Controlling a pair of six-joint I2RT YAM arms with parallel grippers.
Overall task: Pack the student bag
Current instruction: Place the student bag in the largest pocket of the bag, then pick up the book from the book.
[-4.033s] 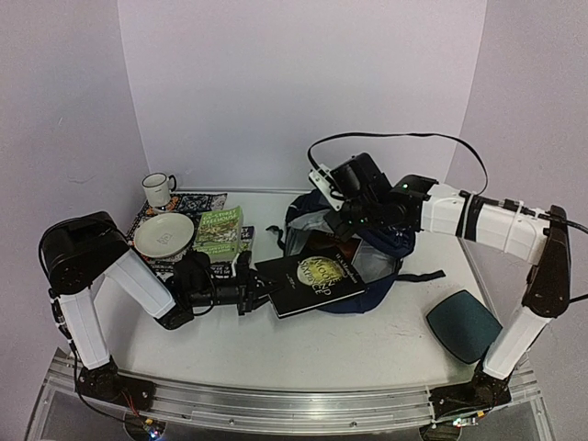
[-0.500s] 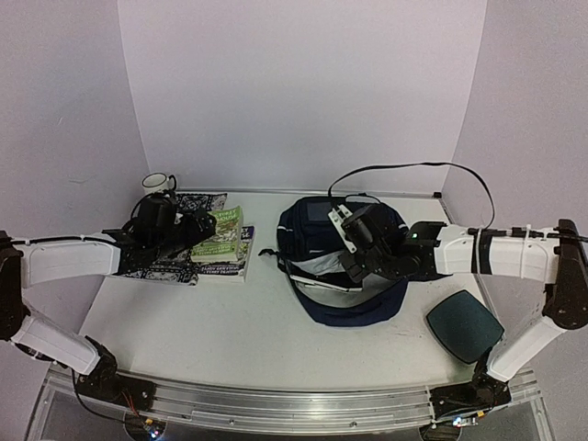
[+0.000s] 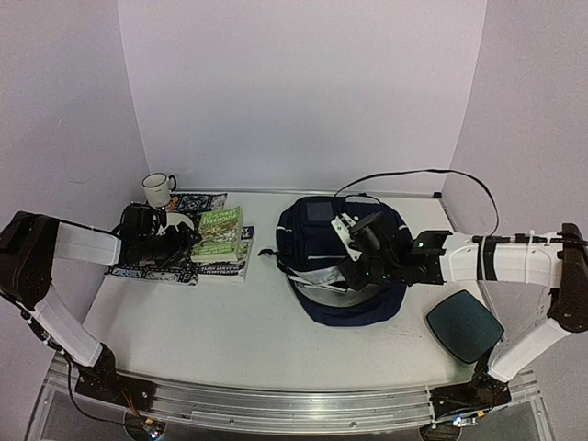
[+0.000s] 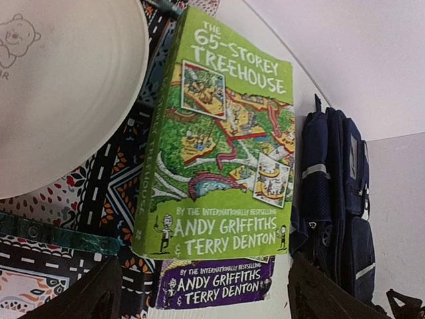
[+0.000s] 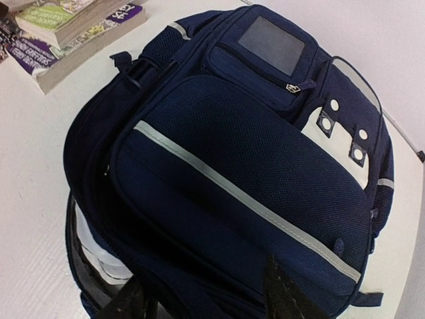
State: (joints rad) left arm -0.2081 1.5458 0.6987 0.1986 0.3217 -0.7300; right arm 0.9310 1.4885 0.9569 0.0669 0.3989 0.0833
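Since the bag (image 3: 322, 234) looks soft and floppy, we would grip its near rim; left gripper (image 4: 204, 269) and right gripper (image 5: 206, 279) both gape, empty.

green book (image 4: 222, 139) "the 65-storey treehouse, andy griffiths, terry denton"

student bag (image 5: 239, 179) fills view | two books (image 5: 63, 30) stacked top-left | gripper (image 5: 206, 299) open
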